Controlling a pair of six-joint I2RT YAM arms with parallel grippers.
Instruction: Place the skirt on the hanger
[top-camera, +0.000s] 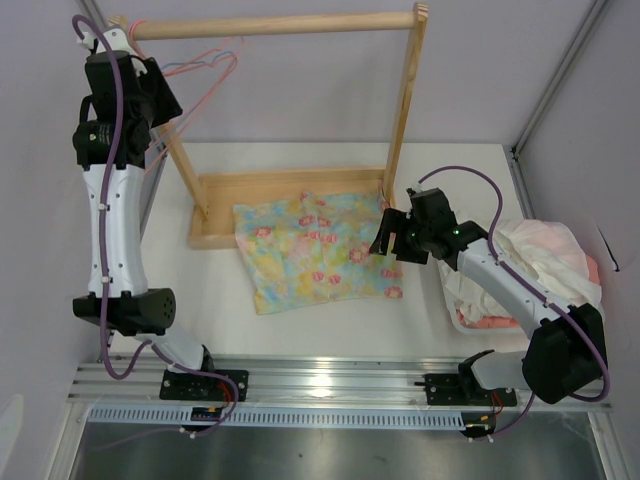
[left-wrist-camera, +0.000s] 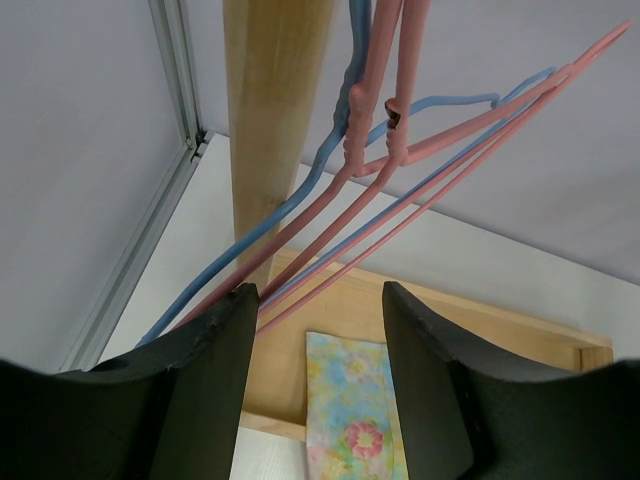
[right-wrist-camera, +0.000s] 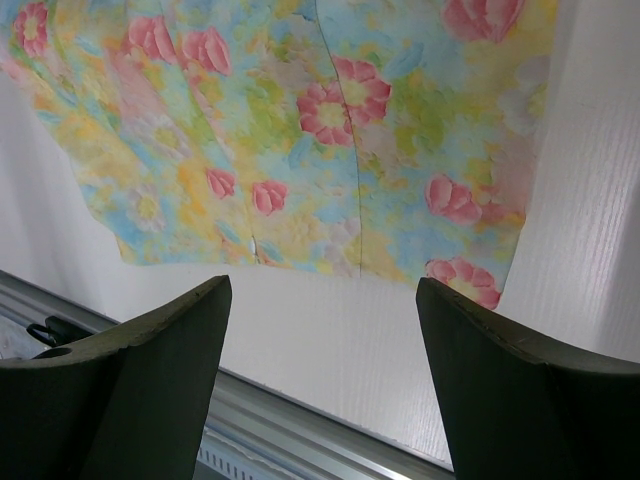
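The skirt (top-camera: 318, 250), pastel yellow, blue and green with pink flowers, lies flat on the white table, its far edge over the rack's base. It also shows in the right wrist view (right-wrist-camera: 300, 130) and the left wrist view (left-wrist-camera: 355, 410). The pale pink hanger (top-camera: 212, 72) hangs from the rod at the far left beside a thin blue hanger (left-wrist-camera: 300, 190). In the left wrist view the pink hanger (left-wrist-camera: 400, 130) has a second pink one beside it. My left gripper (top-camera: 172, 108) is open and empty, with the hanger wires just ahead of its fingertips (left-wrist-camera: 318, 300). My right gripper (top-camera: 385, 240) is open and empty above the skirt's right edge (right-wrist-camera: 322, 290).
A wooden clothes rack stands at the back, with a flat base (top-camera: 290, 185), a right post (top-camera: 405, 100) and a left post (left-wrist-camera: 275, 120). A heap of white and pink clothes (top-camera: 540, 255) lies at the right. A metal rail (top-camera: 320, 380) runs along the near edge.
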